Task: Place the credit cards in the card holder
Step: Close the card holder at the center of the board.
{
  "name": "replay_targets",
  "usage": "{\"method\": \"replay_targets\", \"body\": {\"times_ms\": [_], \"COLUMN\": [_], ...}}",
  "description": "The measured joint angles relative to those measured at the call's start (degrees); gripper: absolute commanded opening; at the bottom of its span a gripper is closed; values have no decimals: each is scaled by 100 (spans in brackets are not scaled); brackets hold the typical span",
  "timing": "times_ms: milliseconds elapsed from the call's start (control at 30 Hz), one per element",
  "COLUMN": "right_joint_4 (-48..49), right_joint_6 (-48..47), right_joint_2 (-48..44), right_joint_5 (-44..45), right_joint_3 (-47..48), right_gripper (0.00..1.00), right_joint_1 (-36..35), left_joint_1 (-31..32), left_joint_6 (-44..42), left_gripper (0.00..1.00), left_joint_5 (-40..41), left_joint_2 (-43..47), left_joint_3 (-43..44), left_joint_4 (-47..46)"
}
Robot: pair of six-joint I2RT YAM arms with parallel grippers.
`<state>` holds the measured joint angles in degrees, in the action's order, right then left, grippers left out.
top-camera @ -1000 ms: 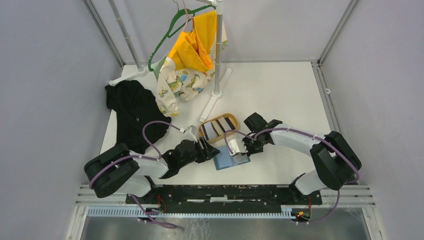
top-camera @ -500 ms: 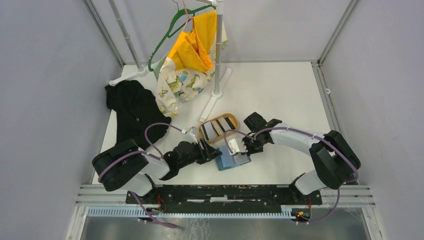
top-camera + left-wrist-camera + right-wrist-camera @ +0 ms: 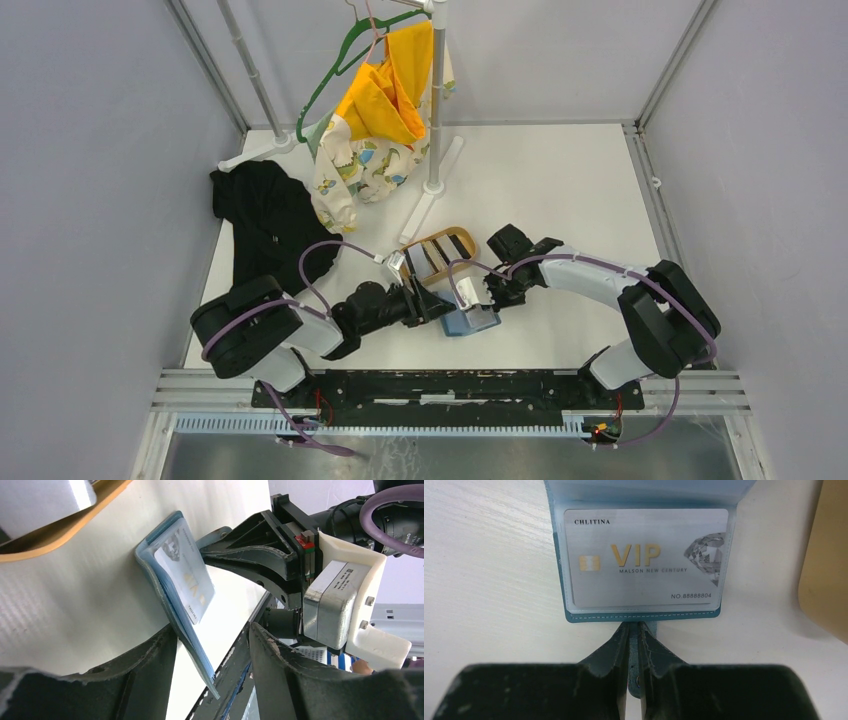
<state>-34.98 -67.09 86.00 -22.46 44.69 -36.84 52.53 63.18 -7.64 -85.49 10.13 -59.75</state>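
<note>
Left claw (image 3: 210,645) moved in, jaws apart astride card holder (image 3: 172,575) flap; right claw (image 3: 634,627) pinching snap tab (image 3: 634,672); credit cards (image 3: 432,258) left in tray (image 3: 466,237).

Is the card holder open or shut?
Open: the card holder shows a VIP card in its pocket; right pincer pinches its tab.

Mid-counter (image 3: 570,190) crowded: left pincer (image 3: 440,308) and right pincer (image 3: 483,306) meet head-on at the card holder (image 3: 470,324), with the wooden tray (image 3: 462,235) just behind. Back left is blocked by the rack foot (image 3: 428,205), hanging clothes (image 3: 385,115) and black cloth (image 3: 265,220). Back right of counter bare, free passage. Near strip narrow.
</note>
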Motion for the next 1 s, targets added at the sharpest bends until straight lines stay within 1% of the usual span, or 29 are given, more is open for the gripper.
{"method": "replay_targets", "body": {"times_ms": [400,733,867,933,1000], "right_joint_4": [-48,-155,-221,-236,-240], "right_joint_6": [120,238,234,234,232], "right_joint_2": [22,-11,-160,-251,-376], "right_joint_5": [-326,-881,-988,-1023,-1084], "right_joint_3": [20,42,74,94,96], "right_gripper": [18,23,25,26,26], "right_joint_1": [31,426,597,708,826], "left_joint_1": [173,256,269,273,273], "left_joint_6": [90,258,284,319,334], "left_gripper": [64,64,62,60,55], "left_joint_5": [-223,-339,-345,-343,-339], "left_joint_2": [-739,-1366,-1587,-1652,-1703], "left_joint_3": [385,570,647,684,730], "left_joint_4": [-579,-1239,-1397,-1410,-1410]}}
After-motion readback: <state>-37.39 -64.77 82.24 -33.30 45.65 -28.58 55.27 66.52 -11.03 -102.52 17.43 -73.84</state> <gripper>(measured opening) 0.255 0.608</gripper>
